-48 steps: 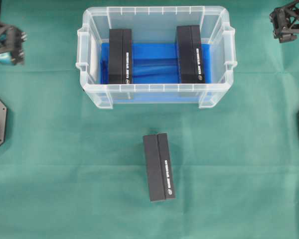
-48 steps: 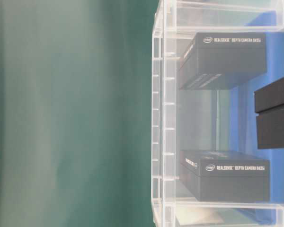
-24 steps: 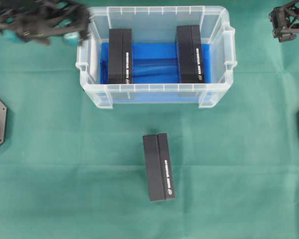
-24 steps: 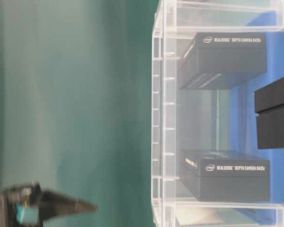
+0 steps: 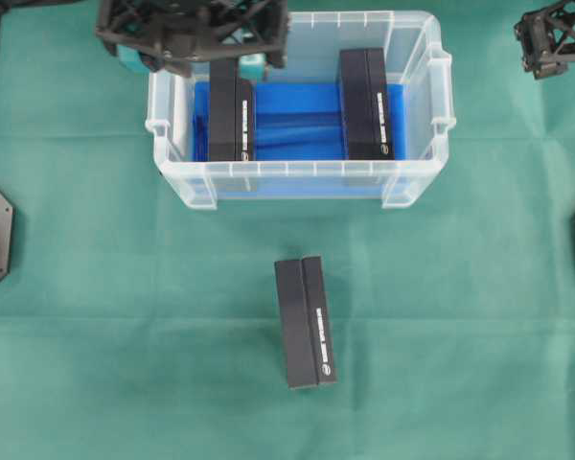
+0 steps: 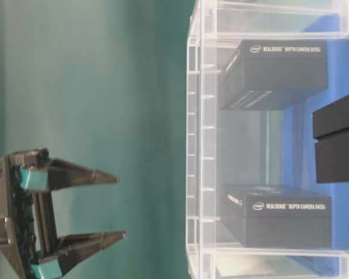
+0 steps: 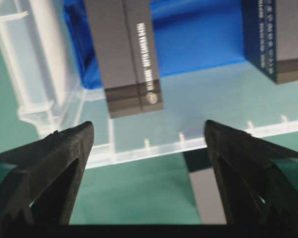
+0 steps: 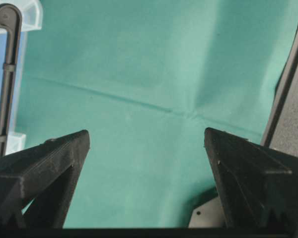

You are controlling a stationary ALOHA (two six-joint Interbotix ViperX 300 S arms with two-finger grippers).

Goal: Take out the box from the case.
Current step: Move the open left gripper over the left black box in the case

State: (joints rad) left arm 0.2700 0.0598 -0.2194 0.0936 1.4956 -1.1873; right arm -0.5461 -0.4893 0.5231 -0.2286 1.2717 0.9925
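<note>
The left gripper (image 5: 232, 57), jaws spread, is positioned over a box (image 5: 231, 107) in the case (image 5: 297, 177); the right gripper (image 8: 146, 144) is also spread.

The left gripper (image 6: 116, 206) is matte black plastic, with two tapering, pointed fingers (image 6: 84, 174) and teal blocks at their roots. The right gripper (image 8: 146, 144) has matching black ridged fingers.

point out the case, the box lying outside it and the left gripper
case (image 5: 297, 171): overhead view, front rim.
box on the cloth (image 5: 305, 321): overhead view, middle of its top face.
left gripper (image 6: 107, 206): table-level view, gap between its open fingertips.
</note>
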